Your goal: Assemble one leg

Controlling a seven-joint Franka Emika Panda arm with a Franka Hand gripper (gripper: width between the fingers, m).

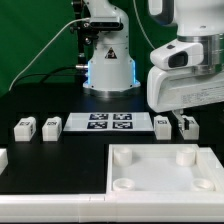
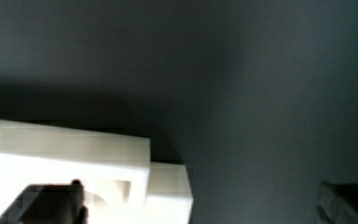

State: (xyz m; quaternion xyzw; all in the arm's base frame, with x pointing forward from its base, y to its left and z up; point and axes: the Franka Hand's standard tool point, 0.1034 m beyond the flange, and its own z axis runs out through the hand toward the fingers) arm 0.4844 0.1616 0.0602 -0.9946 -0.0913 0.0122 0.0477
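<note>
Leg (image 1: 187, 126): small white block, black-and-white tag showing, on the black table (image 1: 60, 155). Gripper (image 2: 202, 203) jaws spread wide, holding nothing.

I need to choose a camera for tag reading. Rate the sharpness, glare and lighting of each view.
Exterior view: fairly sharp, the marker board has tags legible as patterns; the lit robot base glares bluish-white. Wrist view: soft and dim over the table, with glare on the white part; the gripper shows its fingertips as dark blurs at the frame edge; the white part beneath has smeared edges and only a corner of a tag visible.
</note>
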